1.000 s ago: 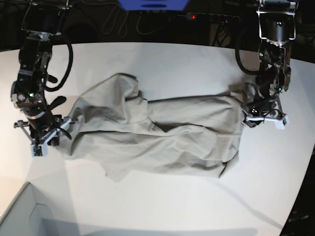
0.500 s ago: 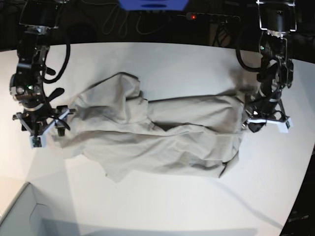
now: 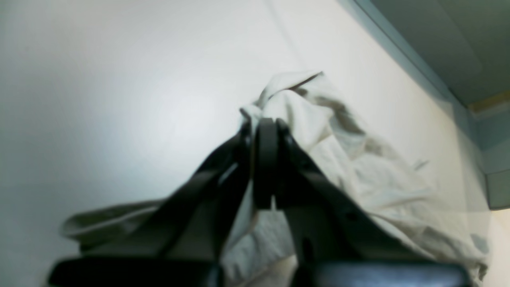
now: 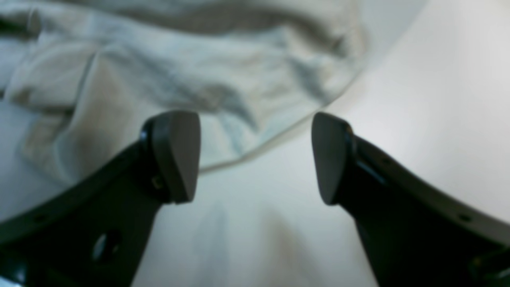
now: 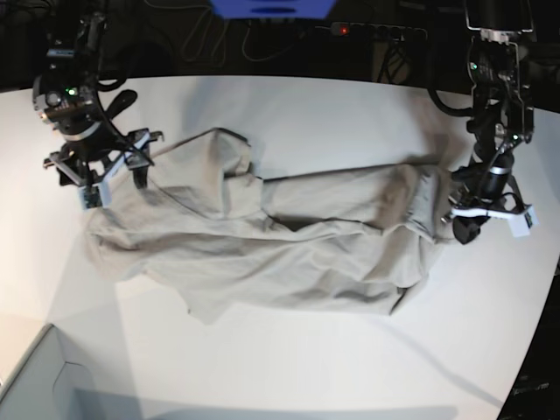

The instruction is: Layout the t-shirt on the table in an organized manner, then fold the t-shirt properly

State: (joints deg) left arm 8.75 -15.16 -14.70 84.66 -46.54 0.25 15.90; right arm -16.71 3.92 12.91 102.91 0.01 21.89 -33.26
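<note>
Pale box corner (image 5: 35, 376) near crumpled t-shirt (image 5: 262, 245) on table (image 5: 332, 114).

pale box corner (image 5: 35, 376) | blue object (image 5: 271, 8) | cables (image 5: 210, 39)

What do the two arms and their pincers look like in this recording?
Both arms are black, with looping black cables and white fittings at the wrists. The right pincer has curved black fingers with dark grey pads; the left pincer has the same black fingers. A green light glows on each arm.
</note>
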